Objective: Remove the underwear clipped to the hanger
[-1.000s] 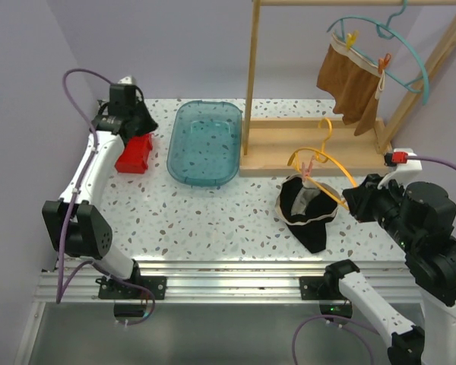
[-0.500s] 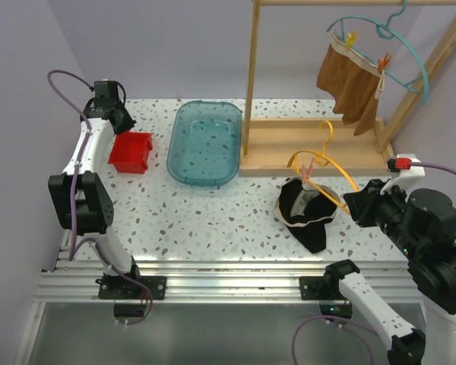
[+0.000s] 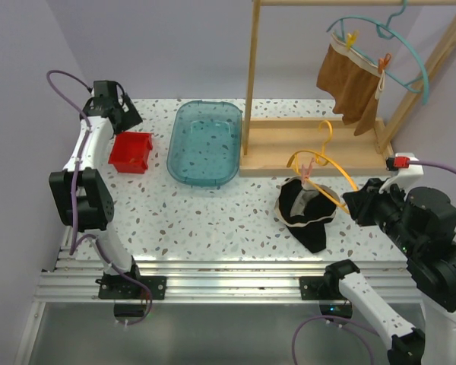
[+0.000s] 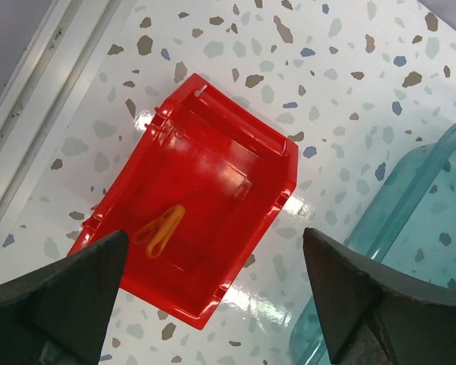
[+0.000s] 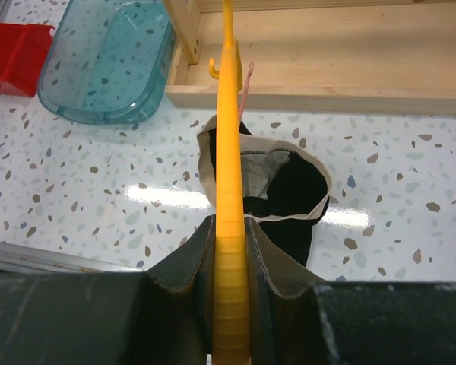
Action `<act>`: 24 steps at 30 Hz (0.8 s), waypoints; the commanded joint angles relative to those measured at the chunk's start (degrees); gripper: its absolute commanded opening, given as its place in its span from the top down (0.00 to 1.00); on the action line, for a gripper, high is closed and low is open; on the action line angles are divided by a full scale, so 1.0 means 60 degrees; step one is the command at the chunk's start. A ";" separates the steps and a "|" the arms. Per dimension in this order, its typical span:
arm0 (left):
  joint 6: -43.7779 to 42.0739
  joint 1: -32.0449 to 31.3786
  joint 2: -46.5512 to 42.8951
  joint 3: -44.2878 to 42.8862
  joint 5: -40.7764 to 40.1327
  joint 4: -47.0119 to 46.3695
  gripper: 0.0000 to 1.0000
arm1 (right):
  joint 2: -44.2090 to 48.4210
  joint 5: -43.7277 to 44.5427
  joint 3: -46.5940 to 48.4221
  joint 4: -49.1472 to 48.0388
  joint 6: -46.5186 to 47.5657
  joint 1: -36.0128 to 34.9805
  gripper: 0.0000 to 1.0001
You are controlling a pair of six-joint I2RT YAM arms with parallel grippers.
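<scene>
Seen from above, a speckled white table has two robot arms mounted at its near edge. At about 10 o'clock, the left gripper hangs over a small red bin. Its fingers are spread wide apart and hold nothing. A yellow-orange clip lies inside the bin. Just right of the bin, toward 11 o'clock, sits an oval clear teal tray. A wooden rack stands at about 1 o'clock, with its flat base on the table. At about 4 o'clock, the black underwear, with a beige waistband and pale lining, lies crumpled on the table. A yellow hanger arches over it, and a pink peg on the hanger meets the garment's far edge. Whether the peg grips the cloth cannot be told. The right gripper is clamped on the near end of the yellow hanger, with one finger pressed to each side. At about 2 o'clock, a teal hanger hooks over the rack's top bar. The rust-brown underwear hangs from it, pinned by a yellow peg and an orange peg, well clear of both grippers.
</scene>
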State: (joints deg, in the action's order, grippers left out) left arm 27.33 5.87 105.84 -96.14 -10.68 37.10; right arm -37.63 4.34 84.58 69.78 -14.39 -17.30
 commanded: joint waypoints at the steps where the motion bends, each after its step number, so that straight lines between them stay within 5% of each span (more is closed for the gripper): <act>1: 0.0059 0.0076 -0.0559 -0.0456 0.0590 0.0115 0.00 | -0.0174 -0.0049 0.0011 -0.0585 -0.0004 0.0012 1.00; 7: 0.0774 -0.0698 -0.2590 0.0696 0.3577 -0.0133 0.00 | 0.0001 0.0010 -0.0164 -0.0702 0.0070 0.0012 1.00; 12: 0.2399 -0.3317 -0.4352 0.2879 0.6096 -0.1987 0.00 | 0.0440 -0.0078 -0.0502 -0.0995 0.0143 0.0012 1.00; 17: 0.3560 -0.6288 -0.4955 0.3880 0.5897 -0.3341 0.00 | 0.0719 -0.0399 -0.0824 -0.0907 0.0026 0.0012 1.00; 24: 0.2726 -0.8096 -0.3508 0.2884 0.5545 -0.4219 0.00 | 0.1056 -0.0955 -0.1088 -0.1039 -0.1028 0.0012 1.00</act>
State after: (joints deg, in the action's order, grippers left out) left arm 44.80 -40.23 81.84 -75.26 22.68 18.35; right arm -31.77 1.76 78.28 67.64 -17.08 -17.30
